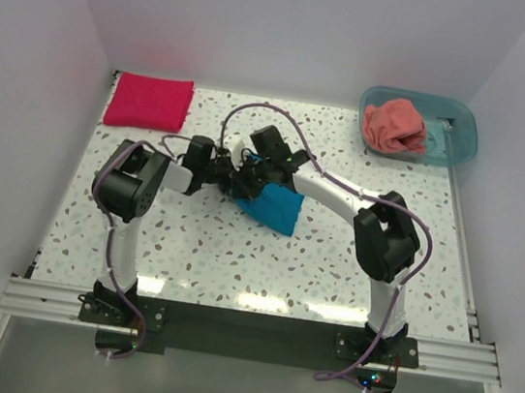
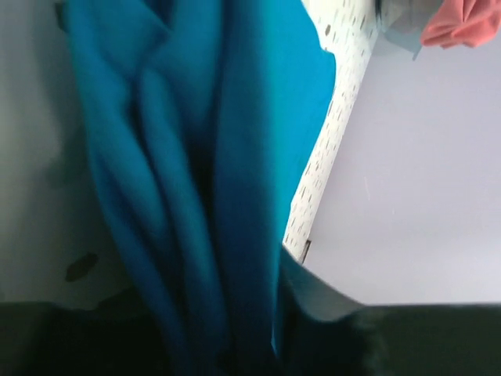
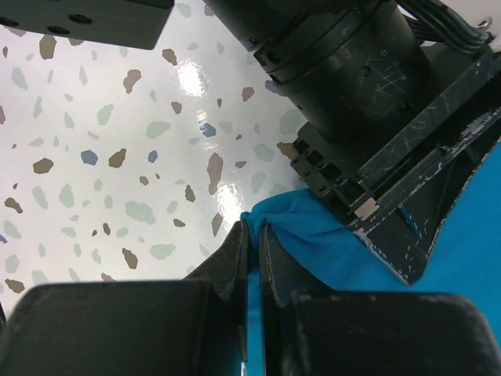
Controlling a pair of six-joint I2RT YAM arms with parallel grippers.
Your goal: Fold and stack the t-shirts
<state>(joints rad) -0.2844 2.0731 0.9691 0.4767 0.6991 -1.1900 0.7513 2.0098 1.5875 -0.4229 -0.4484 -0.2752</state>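
The teal-blue t-shirt (image 1: 276,206) hangs bunched between both grippers near the table's middle. My left gripper (image 1: 231,178) is closing on its left end; in the left wrist view the cloth (image 2: 196,157) fills the middle of the frame, between the fingers. My right gripper (image 3: 254,232) is shut on an edge of the same shirt (image 3: 313,243), close against the left gripper's body (image 3: 352,86). The crimson-magenta t-shirt (image 1: 149,101) lies folded at the back left. The salmon-coral t-shirt (image 1: 396,125) lies crumpled in the tub, also seen in the left wrist view (image 2: 462,22).
A translucent teal plastic tub (image 1: 455,136) stands at the back right corner. White walls close the table on the left, back and right. The speckled tabletop (image 1: 234,261) lies in front of the grippers.
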